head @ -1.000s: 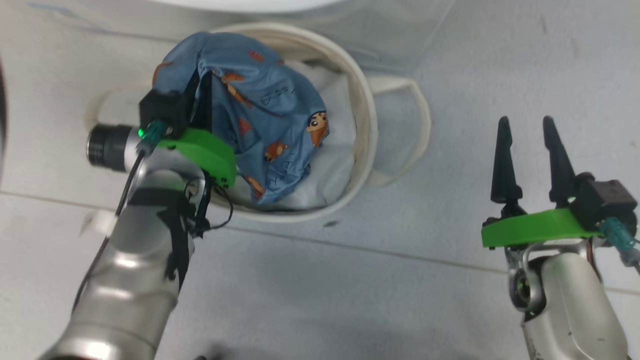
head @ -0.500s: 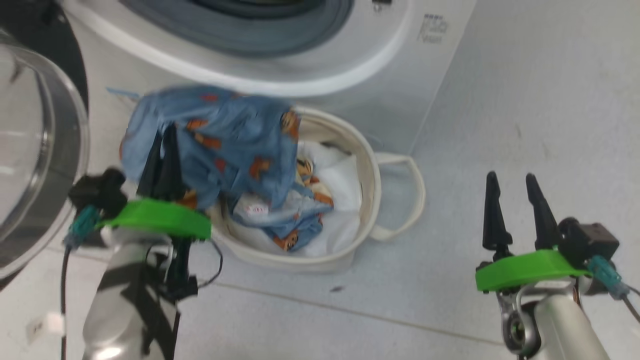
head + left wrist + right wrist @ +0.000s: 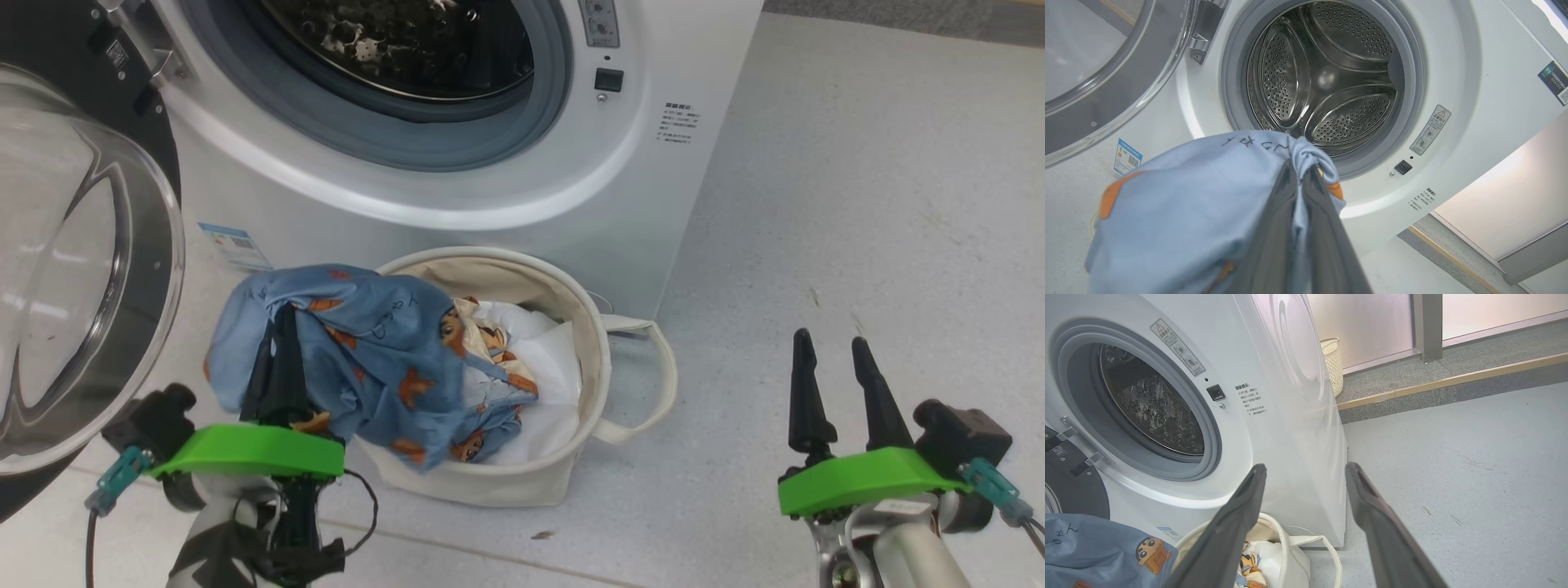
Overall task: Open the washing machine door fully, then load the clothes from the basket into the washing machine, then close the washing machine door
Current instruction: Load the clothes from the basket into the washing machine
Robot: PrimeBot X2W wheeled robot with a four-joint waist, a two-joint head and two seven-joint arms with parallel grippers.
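Washing machine (image 3: pixel 653 204): smooth white casing, light sheen. Drum (image 3: pixel 1331 73): perforated metal, polished, mirror-bright. Gasket (image 3: pixel 1233 90): matt grey, rubbery look. Washing machine door (image 3: pixel 65 269): clear glass bowl, glossy; black rim glossy too. Clothes (image 3: pixel 375 359): soft blue printed cloth, matt, crumpled. Basket (image 3: pixel 490 486): coarse cream canvas, matt. Floor (image 3: pixel 857 204): pale grey, speckled, matt. Fingers (image 3: pixel 1237 522) of right hand (image 3: pixel 829 336): dark matt plastic; bracket (image 3: pixel 865 482) beneath: smooth green plastic; forearm (image 3: pixel 898 563): silvery metal.

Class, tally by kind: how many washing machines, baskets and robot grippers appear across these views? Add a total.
White boxy front-loading washing machine: 1
Baskets: 2 (round cream canvas basket, pale woven plastic basket)
Grippers with two dark fingers: 2 (left gripper, right gripper)
Total: 5
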